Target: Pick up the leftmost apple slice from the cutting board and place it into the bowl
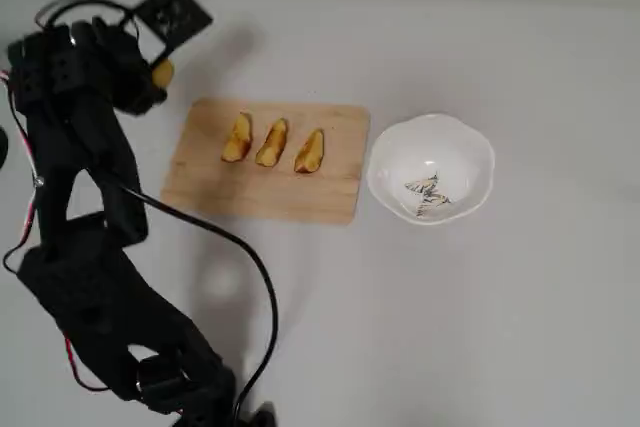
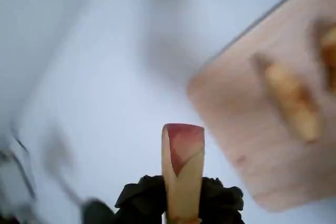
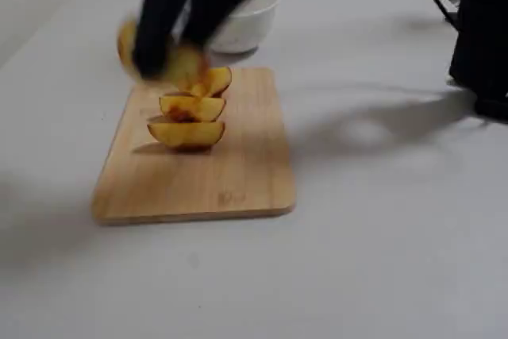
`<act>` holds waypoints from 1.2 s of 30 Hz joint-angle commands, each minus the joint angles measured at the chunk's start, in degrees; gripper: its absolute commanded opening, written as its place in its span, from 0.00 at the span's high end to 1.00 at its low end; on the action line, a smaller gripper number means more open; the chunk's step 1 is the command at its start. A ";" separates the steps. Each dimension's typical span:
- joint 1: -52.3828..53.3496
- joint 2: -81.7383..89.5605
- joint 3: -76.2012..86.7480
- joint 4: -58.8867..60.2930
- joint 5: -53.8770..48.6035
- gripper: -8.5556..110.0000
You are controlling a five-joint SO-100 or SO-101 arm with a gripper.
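My gripper (image 1: 158, 75) is shut on an apple slice (image 1: 163, 72) and holds it in the air just off the upper left corner of the cutting board (image 1: 265, 197). The wrist view shows the slice (image 2: 182, 166) upright between the jaws, red skin at its tip, with the gripper (image 2: 181, 205) over bare table left of the board (image 2: 252, 145). In the fixed view the gripper (image 3: 155, 53) and slice (image 3: 125, 44) are motion-blurred above the board (image 3: 198, 184). Three slices (image 1: 273, 143) lie in a row on the board. The white bowl (image 1: 470, 152) stands right of it, with only its painted mark inside.
My black arm (image 1: 90, 247) and its cable (image 1: 262, 287) take up the left side of the overhead view. A dark object (image 3: 480, 37) stands at the right edge of the fixed view. The table is plain white.
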 commanded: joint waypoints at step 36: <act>46.76 -23.20 -15.64 14.68 3.60 0.67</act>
